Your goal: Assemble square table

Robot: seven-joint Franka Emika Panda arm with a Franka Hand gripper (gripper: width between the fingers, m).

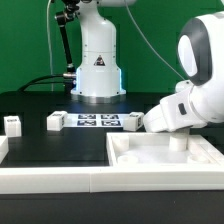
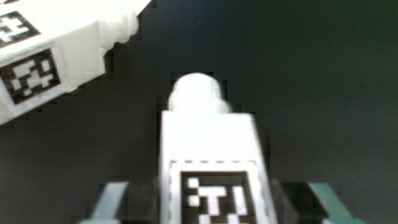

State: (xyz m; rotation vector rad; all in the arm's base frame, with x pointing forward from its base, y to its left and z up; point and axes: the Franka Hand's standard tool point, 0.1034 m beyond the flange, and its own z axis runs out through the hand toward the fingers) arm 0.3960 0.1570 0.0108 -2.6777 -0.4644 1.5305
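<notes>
Smooth white plastic tabletop (image 1: 118, 150) and leg (image 2: 210, 130), matt black table (image 1: 30, 105), glossy white arm shell (image 1: 205, 50)

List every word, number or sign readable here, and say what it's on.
On the robot base: a black triangle sign with print beneath, too blurred to read.
On the marker board and the leg between the jaws: square coded tags only, no letters.
No text can be read.

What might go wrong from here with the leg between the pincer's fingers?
The short white tagged peg leg sits between the fingers of the pincer, but a firm grip isn't clear, so it might slip or tilt. The pincer also hangs close to the white plastic square tray-like top and may bump its raised rim.
</notes>
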